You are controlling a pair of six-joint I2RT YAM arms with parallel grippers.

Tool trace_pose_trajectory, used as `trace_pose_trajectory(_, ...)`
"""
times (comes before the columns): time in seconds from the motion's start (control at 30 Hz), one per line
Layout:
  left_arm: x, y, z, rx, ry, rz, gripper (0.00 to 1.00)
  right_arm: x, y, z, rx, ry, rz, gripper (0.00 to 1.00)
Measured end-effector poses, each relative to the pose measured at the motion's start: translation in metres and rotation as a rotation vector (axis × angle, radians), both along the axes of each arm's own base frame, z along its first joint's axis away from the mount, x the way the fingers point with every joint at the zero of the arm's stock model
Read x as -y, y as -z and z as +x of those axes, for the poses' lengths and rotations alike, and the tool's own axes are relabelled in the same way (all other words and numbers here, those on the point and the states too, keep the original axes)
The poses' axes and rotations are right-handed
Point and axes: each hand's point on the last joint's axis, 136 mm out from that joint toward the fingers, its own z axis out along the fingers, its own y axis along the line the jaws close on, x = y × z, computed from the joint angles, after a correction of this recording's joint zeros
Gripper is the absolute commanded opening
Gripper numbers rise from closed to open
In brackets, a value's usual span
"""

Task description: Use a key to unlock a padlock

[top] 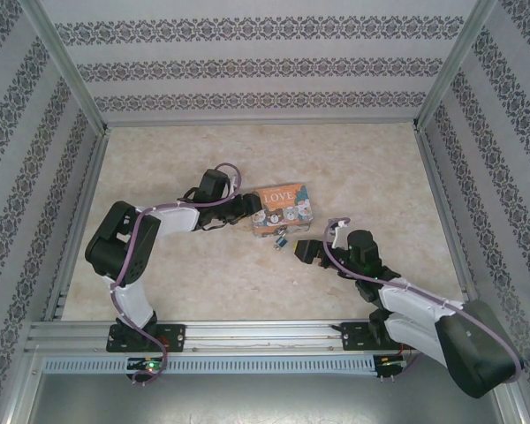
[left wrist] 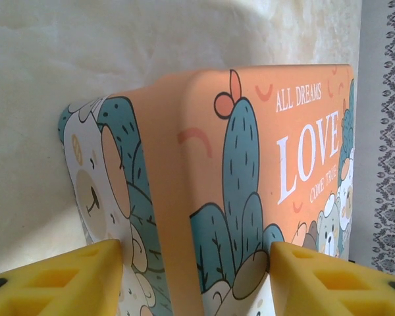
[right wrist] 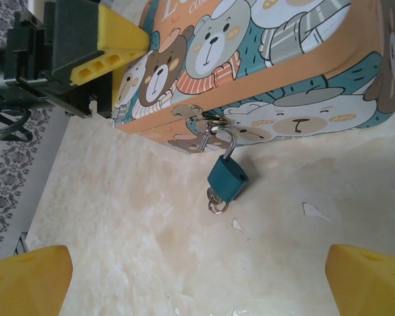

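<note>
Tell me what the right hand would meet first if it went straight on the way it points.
Probably the teal padlock, which hangs from the LOVE box's clasp and lies centred ahead of the open right hand. The box stands right behind it. Depth is unclear, so only a judgement.

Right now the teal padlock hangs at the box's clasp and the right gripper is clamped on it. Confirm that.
Wrong on the grip. The right gripper is open, its jaws wide apart and clear of the teal padlock, as the right wrist view shows. The padlock does hang at the clasp of the box.
</note>
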Motion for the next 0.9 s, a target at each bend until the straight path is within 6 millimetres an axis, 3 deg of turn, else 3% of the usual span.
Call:
trace_pose_trajectory(0.23, -0.001, 0.0, -0.002, 0.027, -0.004, -0.016, 0.49, -0.006, 0.013, 0.006, -0.023, -0.018, -0.004, 0.92)
trace_pose_trajectory(0.57, -0.011, 0.001, -0.026, 0.03, -0.02, -0.032, 0.49, -0.014, 0.017, 0.022, 0.024, -0.029, 0.003, 0.86)
trace_pose_trajectory(0.9, -0.016, 0.001, -0.036, 0.032, -0.04, -0.033, 0.49, -0.029, 0.024, 0.026, 0.06, -0.091, -0.001, 0.77)
